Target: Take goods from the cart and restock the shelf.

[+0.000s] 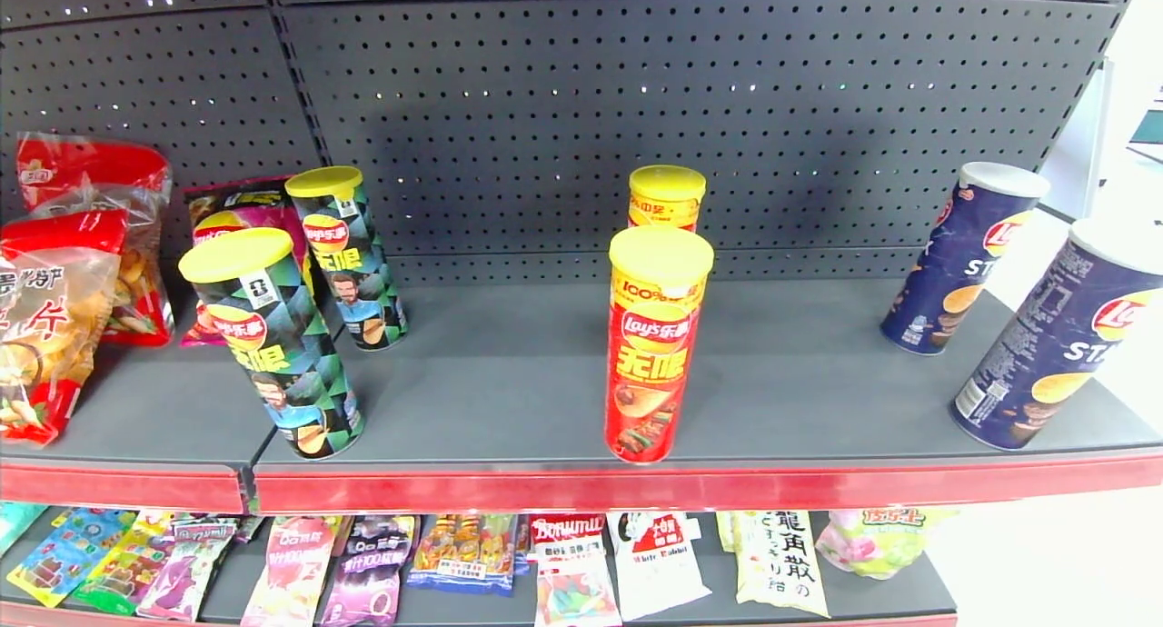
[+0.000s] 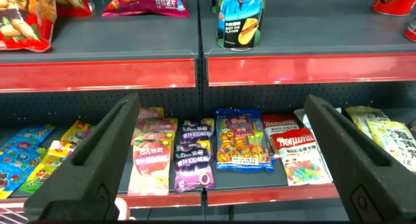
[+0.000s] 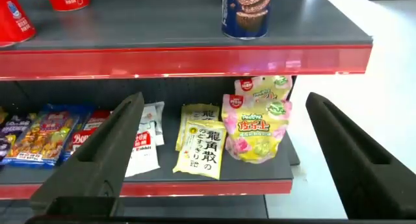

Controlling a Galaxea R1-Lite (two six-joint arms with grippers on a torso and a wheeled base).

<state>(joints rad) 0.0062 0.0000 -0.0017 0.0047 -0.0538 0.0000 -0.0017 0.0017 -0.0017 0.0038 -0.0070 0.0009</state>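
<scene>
Red chip canister (image 1: pixel 654 345) stands upright near the front edge of the upper shelf (image 1: pixel 509 373), about midway along it, with a yellow-lidded canister (image 1: pixel 666 197) just behind it by the pegboard back wall. Toward the robot's left stand two green-patterned canisters (image 1: pixel 273 345), one nearer the front and one farther back. Beside them, bagged snacks (image 1: pixel 54 327) lean at the shelf's left end. Toward the right stand two dark blue canisters (image 1: pixel 963 259), well apart from the red one. The nearer of them sits close to the front edge.

On the lower shelf (image 1: pixel 872 595) flat candy packets (image 1: pixel 572 563) lie in a row.

The left pincer (image 2: pixel 222 100) is spread wide with nothing between its fingers, facing the lower shelf's packets below the red shelf lip. The right pincer (image 3: pixel 225 97) is likewise spread wide and empty, in front of a pink-and-green pouch (image 3: pixel 257 120) and a yellow packet (image 3: pixel 203 143) at the lower shelf's right end.
</scene>
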